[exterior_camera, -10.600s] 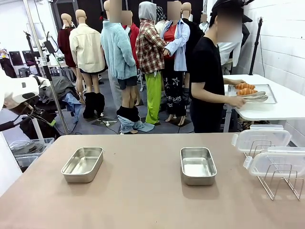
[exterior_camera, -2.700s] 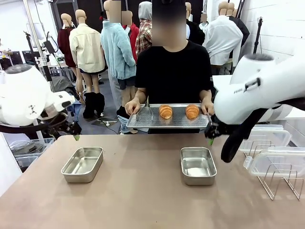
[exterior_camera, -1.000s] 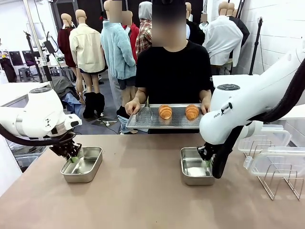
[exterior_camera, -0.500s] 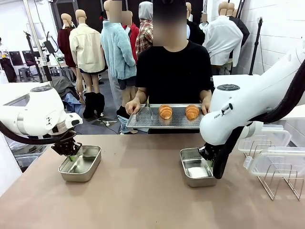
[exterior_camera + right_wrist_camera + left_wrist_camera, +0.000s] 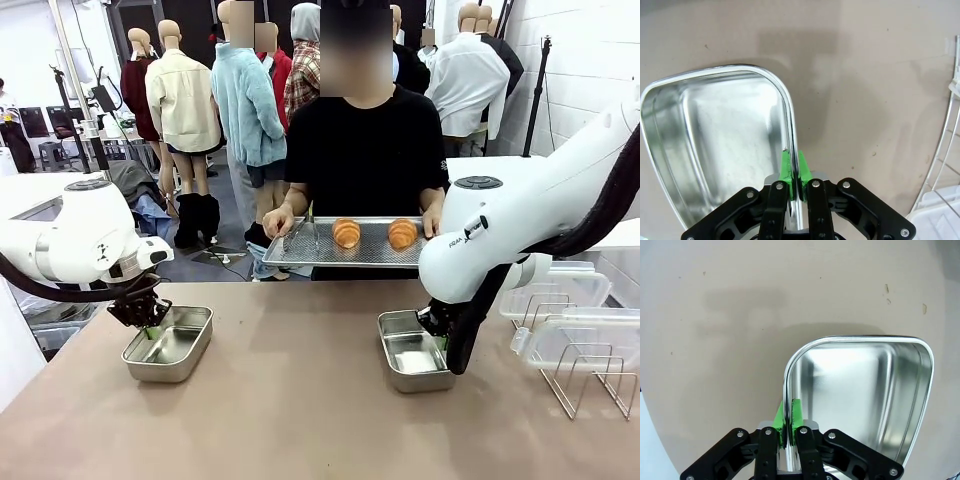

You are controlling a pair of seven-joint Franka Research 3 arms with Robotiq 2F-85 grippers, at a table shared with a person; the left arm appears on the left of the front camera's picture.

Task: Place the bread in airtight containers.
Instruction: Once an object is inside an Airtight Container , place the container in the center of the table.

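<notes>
Two croissants lie on a perforated steel tray that a person holds at the table's far edge. Two empty steel containers sit on the table, one at the left and one at the right. My left gripper is shut on the left container's outer rim. In the left wrist view its green pads pinch the wall of that pan. My right gripper is shut on the right container's right rim. The right wrist view shows its pads clamped on that pan.
Two clear plastic lids rest on a wire rack at the table's right side. Metal tongs lie on the tray beside the croissants. The brown tabletop stretches bare between and in front of the pans.
Both grippers closed onto the pan rims. The left pan shifted a little to the left and tilted; the right pan shifted slightly too. The person brought the tray to the table's far edge.
</notes>
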